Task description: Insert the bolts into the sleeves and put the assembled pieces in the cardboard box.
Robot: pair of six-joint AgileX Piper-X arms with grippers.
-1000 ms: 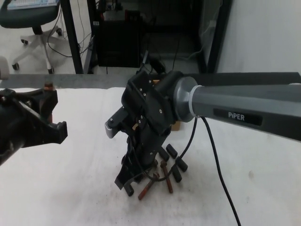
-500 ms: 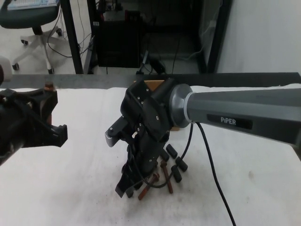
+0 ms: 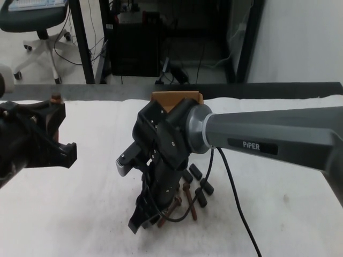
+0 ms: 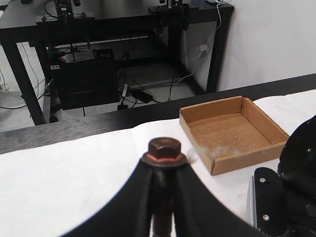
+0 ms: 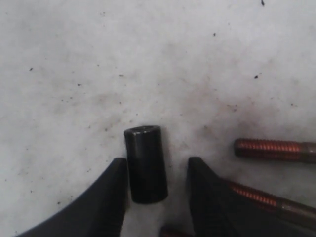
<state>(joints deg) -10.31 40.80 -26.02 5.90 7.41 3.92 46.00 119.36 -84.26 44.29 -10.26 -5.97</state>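
A rusty bolt (image 4: 163, 150) stands head up in my left gripper (image 4: 163, 167), which is shut on its shank; in the high view its head (image 3: 54, 98) pokes up at the far left. My right gripper (image 5: 158, 162) points down at the white cloth, open. A black sleeve (image 5: 145, 164) lies between its fingers (image 5: 106, 197), close to one finger and a gap away from the other. In the high view this gripper (image 3: 140, 219) sits just left of the loose bolts (image 3: 187, 201) and sleeves (image 3: 203, 187). The empty cardboard box (image 4: 232, 131) rests at the bench's back.
Two more threaded bolts (image 5: 274, 149) lie beside the right gripper's finger. The right arm's cable (image 3: 230, 182) trails over the cloth. The box's top edge (image 3: 177, 98) peeks over the right arm. A black bench rail (image 3: 278, 88) runs behind.
The right arm has dropped and shifted toward the near left, bringing its fingers down around a sleeve and uncovering the box behind it. The left arm has stayed put with its bolt.
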